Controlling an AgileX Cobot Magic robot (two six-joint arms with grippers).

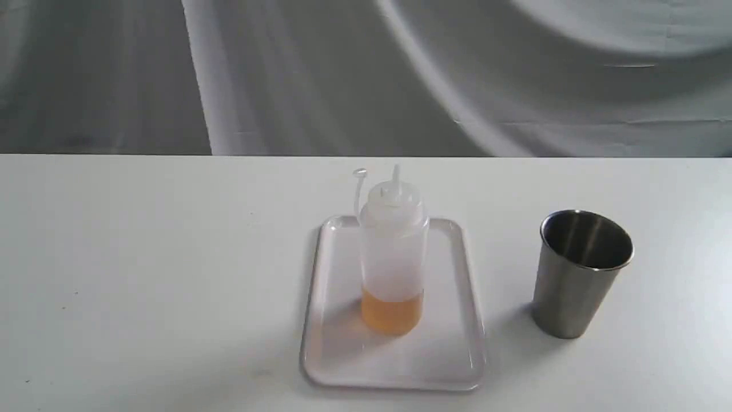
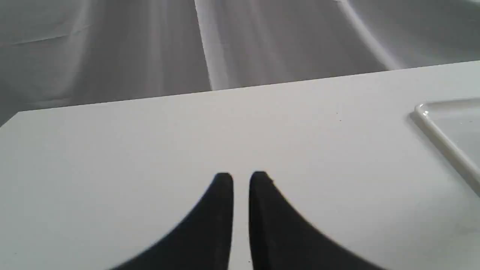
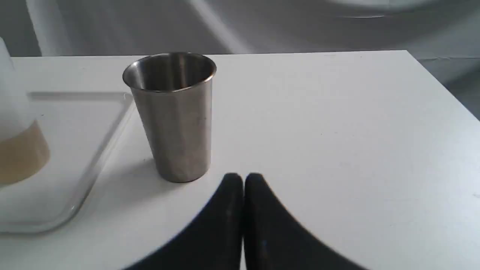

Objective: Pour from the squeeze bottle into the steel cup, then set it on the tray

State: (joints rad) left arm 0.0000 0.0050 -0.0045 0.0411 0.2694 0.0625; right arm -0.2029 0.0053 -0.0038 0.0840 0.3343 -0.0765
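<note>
The squeeze bottle (image 1: 393,257) stands upright on the white tray (image 1: 457,320), amber liquid at its bottom and its small cap hanging open beside the nozzle. To the tray's right, on the table, the steel cup (image 1: 577,280) stands upright. In the right wrist view my right gripper (image 3: 243,178) is shut and empty, low over the table just beside the cup (image 3: 174,120), with the bottle (image 3: 15,142) and tray (image 3: 86,123) off to the left. My left gripper (image 2: 241,176) holds nothing, a narrow slit between its fingers, over bare table away from the tray's corner (image 2: 446,138). Neither gripper shows in the exterior view.
The white table (image 1: 143,257) ends at a far edge against a grey draped cloth backdrop (image 1: 343,74). In the right wrist view the table's far corner (image 3: 407,52) and side edge lie beyond the cup.
</note>
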